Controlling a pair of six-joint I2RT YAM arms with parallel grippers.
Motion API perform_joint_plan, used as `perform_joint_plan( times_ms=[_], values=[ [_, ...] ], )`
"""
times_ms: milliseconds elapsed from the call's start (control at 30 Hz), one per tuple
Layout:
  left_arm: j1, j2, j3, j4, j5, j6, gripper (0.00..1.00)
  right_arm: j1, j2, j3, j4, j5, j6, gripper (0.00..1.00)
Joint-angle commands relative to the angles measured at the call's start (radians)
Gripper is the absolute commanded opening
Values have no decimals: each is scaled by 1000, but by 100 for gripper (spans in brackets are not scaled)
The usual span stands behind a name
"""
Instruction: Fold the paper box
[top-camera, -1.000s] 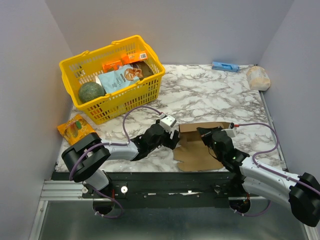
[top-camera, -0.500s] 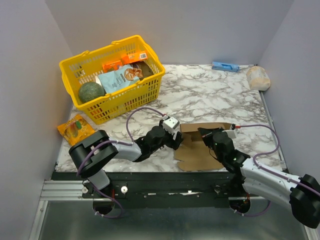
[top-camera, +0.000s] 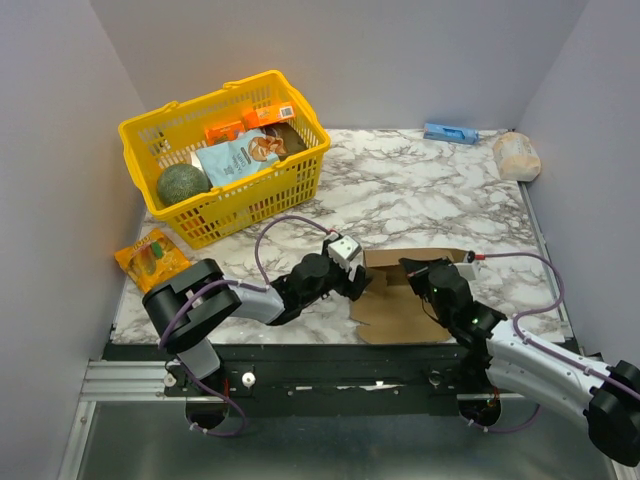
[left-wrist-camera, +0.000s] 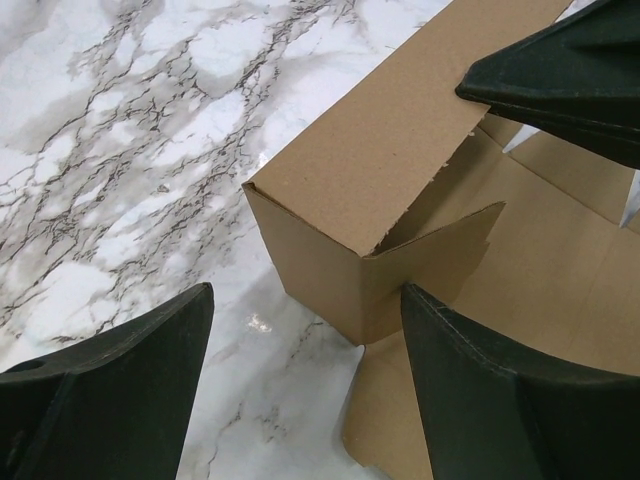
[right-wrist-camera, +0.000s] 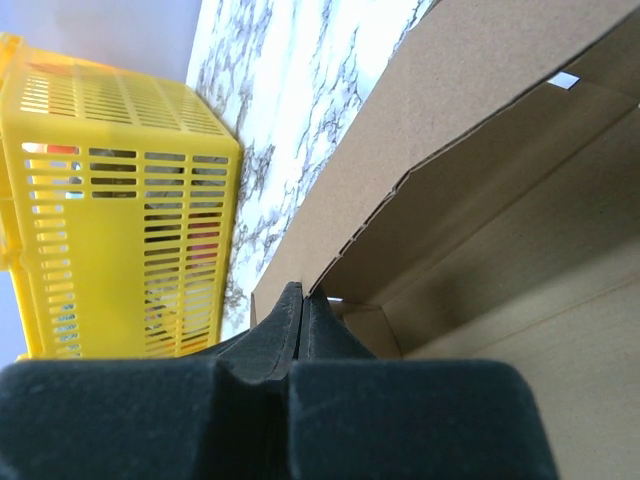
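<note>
- Closest to the bases: the left arm (top-camera: 250, 298) has stretched a bit further to the right along the near edge of the table (top-camera: 420, 190) over the last second. The right arm (top-camera: 530, 355) has slid right too.
- The paper box (top-camera: 400, 308) has gone with them, nudged slightly rightward. It lies between the two arms near the front edge. The base panel is flat on the marble, and the long back wall and the corner on the left arm's side stand up.
- Left jaws: spread wide, straddling that raised corner, one finger over bare marble and the other over the flat cardboard. They're not squeezing anything as far as I can tell.
- Right jaws: pressed together with the edge of the back wall between them.
- My read: that was just a reposition, and the fold hasn't really advanced. One wall and one corner are up and the rest is still flat. The left side looks lined up to work on that corner flap next.
- Further back nothing has budged: the yellow basket (top-camera: 230, 205) and the small blue box (top-camera: 450, 132) sit where they were.
</note>
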Motion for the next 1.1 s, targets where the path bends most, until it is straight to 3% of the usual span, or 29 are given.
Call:
perform_joint_plan(
  times_ms=[0,433,1067],
  values=[
    [-5,22,18,39,5,48,82,1,3,6,-113,7,22,1],
    [-26,48,35,-5,-76,108,79,1,-6,96,-236,0,23,0],
    [-74,97,53,-50,-243,105,67,3,-110,21,-302,-63,58,1]
  ],
)
